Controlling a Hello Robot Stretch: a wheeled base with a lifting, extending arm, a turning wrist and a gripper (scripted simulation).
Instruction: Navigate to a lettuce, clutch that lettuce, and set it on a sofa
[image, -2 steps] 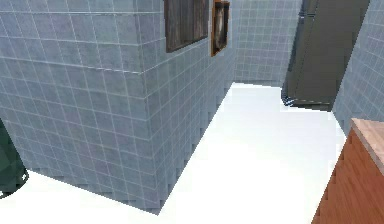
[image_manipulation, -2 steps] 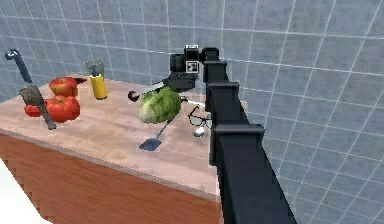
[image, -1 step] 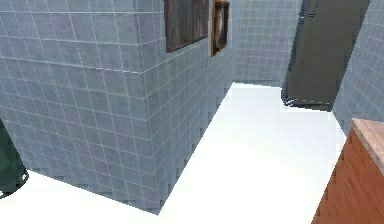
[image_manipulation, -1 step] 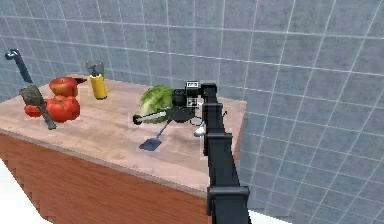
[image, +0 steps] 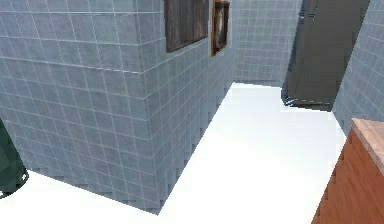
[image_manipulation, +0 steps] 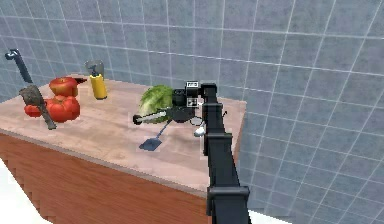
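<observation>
A green leafy lettuce (image_manipulation: 155, 97) sits toward the back of a wooden counter top (image_manipulation: 110, 140) in the arm side view. The dark arm (image_manipulation: 218, 150) reaches up over the counter, with its white marker squares just right of the lettuce. The gripper (image_manipulation: 141, 119) points left, just below and in front of the lettuce, with a blue-grey spatula on the counter beneath it. The lettuce is right at or behind the fingers, so I cannot tell whether the gripper holds anything.
Red tomatoes (image_manipulation: 62, 106), a yellow bottle (image_manipulation: 98, 85) and a dark utensil (image_manipulation: 32, 97) stand on the counter's left part. In the forward view a tiled wall corner (image: 145, 120) juts out; white floor (image: 260, 140) leads to a dark fridge (image: 325, 50). The counter's corner (image: 360, 175) is at lower right.
</observation>
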